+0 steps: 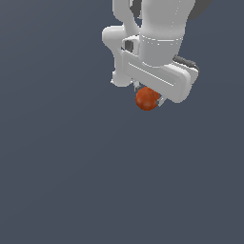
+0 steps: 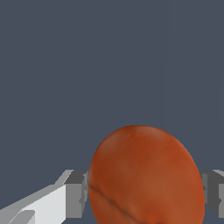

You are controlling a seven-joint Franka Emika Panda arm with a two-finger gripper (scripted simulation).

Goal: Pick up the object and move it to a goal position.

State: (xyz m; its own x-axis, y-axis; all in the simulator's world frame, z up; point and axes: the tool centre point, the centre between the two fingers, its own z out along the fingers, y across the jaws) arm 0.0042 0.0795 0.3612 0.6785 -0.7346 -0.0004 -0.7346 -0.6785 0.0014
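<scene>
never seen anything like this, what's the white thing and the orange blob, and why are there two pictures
The white thing is a robot arm, drawn by a computer simulation. At its end is a gripper, a two-fingered clamp. The orange blob is a small peach-like fruit sitting between those fingers, which press against it from both sides, so it appears held. One picture comes from a camera off the arm. The other comes from a camera on the wrist, so the fruit looks huge, with a grey finger on each side. Behind everything is only a plain dark grey background.
</scene>
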